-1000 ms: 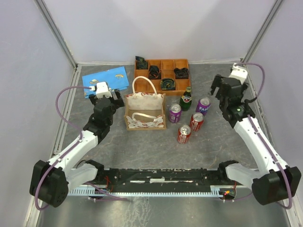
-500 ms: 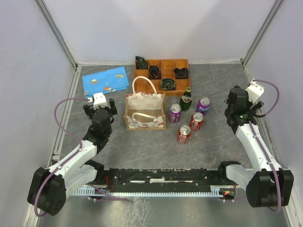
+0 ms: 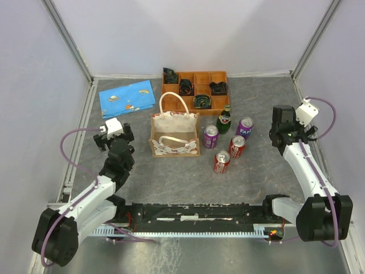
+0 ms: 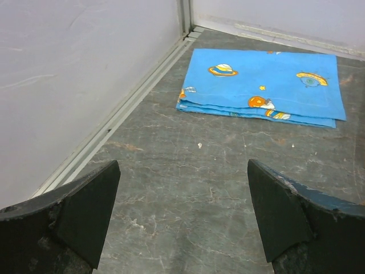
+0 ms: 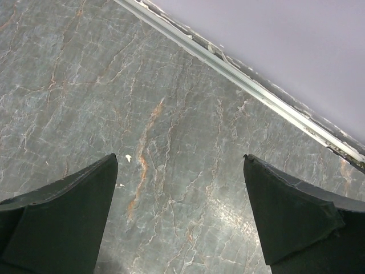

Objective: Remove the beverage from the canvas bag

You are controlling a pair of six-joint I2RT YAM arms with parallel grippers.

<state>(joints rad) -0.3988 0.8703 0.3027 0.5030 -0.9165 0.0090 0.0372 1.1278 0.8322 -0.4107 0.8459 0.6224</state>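
Canvas bag (image 3: 174, 137) in the middle looks empty bar its flopped handle (image 3: 171, 140), cans (image 3: 236, 146) and a green bottle (image 3: 223, 120) stand just beside it, and the left gripper (image 4: 182, 188) and right gripper (image 5: 179, 177) are both wide open holding nothing, so basically done imo.

Top external: high behind arm bases, tilted down, whole table (image 3: 171, 171) visible. Left wrist: low, close, past left gripper (image 4: 182, 165) toward blue cloth (image 4: 262, 80), shared with top view. Right wrist: past right gripper (image 5: 179, 157), steeply down, wall rail (image 5: 239, 79).
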